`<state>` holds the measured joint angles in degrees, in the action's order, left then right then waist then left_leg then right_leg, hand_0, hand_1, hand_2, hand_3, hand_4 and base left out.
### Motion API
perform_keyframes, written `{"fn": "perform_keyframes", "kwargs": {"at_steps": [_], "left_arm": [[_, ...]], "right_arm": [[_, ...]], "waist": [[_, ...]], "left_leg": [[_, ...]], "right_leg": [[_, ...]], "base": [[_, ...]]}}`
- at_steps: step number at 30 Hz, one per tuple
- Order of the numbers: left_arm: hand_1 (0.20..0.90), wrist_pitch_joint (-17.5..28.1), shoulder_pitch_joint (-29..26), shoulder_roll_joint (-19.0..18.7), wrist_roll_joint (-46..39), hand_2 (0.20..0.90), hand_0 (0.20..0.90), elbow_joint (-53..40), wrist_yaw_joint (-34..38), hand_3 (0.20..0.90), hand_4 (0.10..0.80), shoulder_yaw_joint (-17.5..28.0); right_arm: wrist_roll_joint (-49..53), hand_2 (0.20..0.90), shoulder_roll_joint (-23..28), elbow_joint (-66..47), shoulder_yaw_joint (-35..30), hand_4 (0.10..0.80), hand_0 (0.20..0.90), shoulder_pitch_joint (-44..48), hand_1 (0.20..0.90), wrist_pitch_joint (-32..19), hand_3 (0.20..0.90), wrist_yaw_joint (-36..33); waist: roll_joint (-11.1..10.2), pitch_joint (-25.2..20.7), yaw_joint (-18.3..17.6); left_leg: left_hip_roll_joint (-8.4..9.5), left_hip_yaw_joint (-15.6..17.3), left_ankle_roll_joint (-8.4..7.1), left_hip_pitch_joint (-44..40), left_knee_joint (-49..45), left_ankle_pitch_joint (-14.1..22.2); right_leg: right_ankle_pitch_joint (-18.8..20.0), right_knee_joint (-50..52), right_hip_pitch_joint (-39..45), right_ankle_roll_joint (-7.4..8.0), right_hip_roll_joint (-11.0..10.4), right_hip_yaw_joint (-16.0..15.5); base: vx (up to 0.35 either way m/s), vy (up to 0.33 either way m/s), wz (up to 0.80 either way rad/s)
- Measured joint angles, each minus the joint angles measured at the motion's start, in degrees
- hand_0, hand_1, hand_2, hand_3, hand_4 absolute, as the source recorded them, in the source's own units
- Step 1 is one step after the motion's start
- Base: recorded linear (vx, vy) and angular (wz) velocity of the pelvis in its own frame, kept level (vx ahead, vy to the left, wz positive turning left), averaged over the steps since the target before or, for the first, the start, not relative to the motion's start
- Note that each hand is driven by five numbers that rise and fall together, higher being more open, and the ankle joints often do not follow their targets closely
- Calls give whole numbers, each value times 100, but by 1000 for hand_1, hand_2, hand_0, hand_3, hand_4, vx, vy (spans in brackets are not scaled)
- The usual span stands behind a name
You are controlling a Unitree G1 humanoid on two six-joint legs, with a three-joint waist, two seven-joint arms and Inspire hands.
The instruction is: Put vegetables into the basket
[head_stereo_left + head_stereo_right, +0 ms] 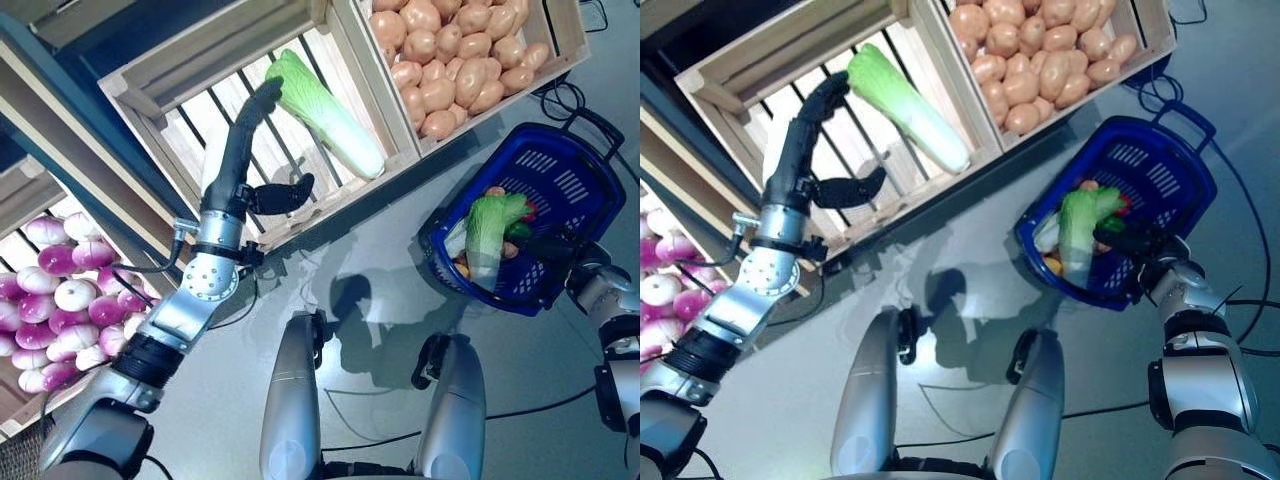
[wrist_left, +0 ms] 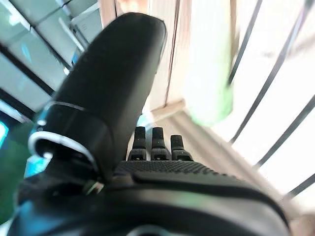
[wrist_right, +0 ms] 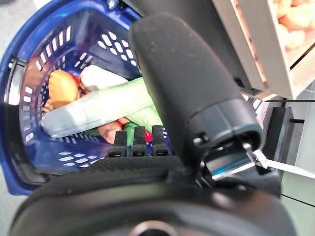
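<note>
Fingertips of the left hand point(image 1: 240, 140), fingers straight and thumb spread, are near the napa cabbage point(image 1: 325, 112) lying in the wooden crate point(image 1: 150, 75). The right hand point(image 1: 1140, 243) is open at the blue basket point(image 1: 570, 180), another cabbage point(image 1: 488, 235) just beyond its fingers.

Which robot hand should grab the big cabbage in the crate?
The left robot hand: its fingertips are already near the cabbage in the crate. The right robot hand is at the blue basket.
</note>
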<state>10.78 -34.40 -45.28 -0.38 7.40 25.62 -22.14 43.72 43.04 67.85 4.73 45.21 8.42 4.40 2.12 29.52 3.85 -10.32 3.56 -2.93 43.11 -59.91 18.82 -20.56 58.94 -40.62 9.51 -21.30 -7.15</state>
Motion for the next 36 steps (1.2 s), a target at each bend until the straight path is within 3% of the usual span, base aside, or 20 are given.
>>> {"fn": "perform_keyframes", "kwargs": {"at_steps": [2,4,9,17,26,31,36], "left_arm": [[900,-223,-355,-285,197,900,900,136,8,900,800,-78],[900,-461,-1045,-658,602,900,900,772,5,900,800,-444],[900,-690,-1930,-1086,1489,900,900,1983,48,900,800,-1219],[900,-892,-2237,-1072,2376,900,900,2795,-17,900,800,-2170],[900,-1177,-2734,-739,2537,900,900,4001,-208,900,800,-2377],[900,-1256,-3097,-523,2540,900,900,4515,-219,900,800,-2385],[900,-1385,-3342,-483,2557,900,900,4756,-199,900,800,-2890]], "right_arm": [[-4,900,3,6,17,800,900,6,900,-2,900,98],[-3,900,3,9,103,800,900,66,900,-7,900,285],[-31,900,5,-152,532,800,900,150,900,-131,900,595],[-296,900,-1,-534,1017,800,900,-97,900,-134,900,820],[-282,900,-76,-838,1377,800,900,-528,900,-199,900,1251],[-256,900,-77,-837,1392,800,900,-557,900,-508,900,1269],[-233,900,-73,-859,1406,800,900,-428,900,-662,900,1322]], "waist": [[-2,-1,-25],[-6,-4,-157],[-20,-11,-453],[-37,-17,-713],[-75,8,-913],[-107,34,-973],[-114,42,-1096]], "left_leg": [[-39,31,2,-82,41,2],[-56,66,15,-179,57,16],[-176,211,39,-253,17,73],[-299,401,30,-90,-64,132],[-408,486,24,250,-273,173],[-464,504,26,554,-411,175],[-481,551,35,762,-509,184]], "right_leg": [[37,-75,74,21,39,2],[39,-119,159,21,49,17],[79,-158,151,33,126,139],[157,-103,-226,57,217,341],[182,113,-726,12,323,532],[215,231,-1081,-26,341,576],[218,366,-1359,-30,345,665]], "base": [[75,32,-10],[61,50,-6],[25,82,-14],[-17,70,-15],[-27,78,-10],[-45,84,-7],[-38,68,-3]]}}
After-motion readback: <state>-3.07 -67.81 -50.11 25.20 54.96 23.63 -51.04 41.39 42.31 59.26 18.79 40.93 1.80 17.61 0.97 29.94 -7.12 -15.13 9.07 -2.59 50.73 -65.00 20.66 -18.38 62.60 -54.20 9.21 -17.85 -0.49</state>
